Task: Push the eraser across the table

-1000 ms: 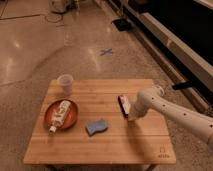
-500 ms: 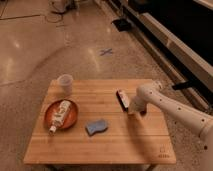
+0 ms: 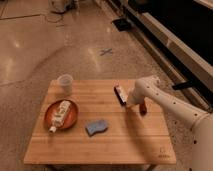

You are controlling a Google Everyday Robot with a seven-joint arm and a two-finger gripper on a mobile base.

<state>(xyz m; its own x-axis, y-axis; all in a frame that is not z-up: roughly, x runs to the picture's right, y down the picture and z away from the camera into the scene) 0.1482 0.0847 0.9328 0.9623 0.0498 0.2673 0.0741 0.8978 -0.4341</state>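
The eraser [image 3: 120,94], a small oblong block with a white top over a black base, lies on the far right part of the bamboo table [image 3: 115,142], close to its far edge. My gripper [image 3: 130,103] is at the end of the white arm that reaches in from the right. It is low over the table, right behind the eraser's near end and touching or almost touching it. A small dark red bottle-like thing [image 3: 143,108] stands just right of the gripper.
A wavy-edged blue sponge [image 3: 96,127] lies mid-table. A red plate [image 3: 73,117] at the left holds a lying bottle [image 3: 59,115]. A pale cup [image 3: 65,83] stands at the far left corner. A dark logo [image 3: 161,152] marks the near right corner. Polished floor surrounds the table.
The eraser has slid away from the camera toward the table's far edge, and my gripper has followed behind it in the same direction.
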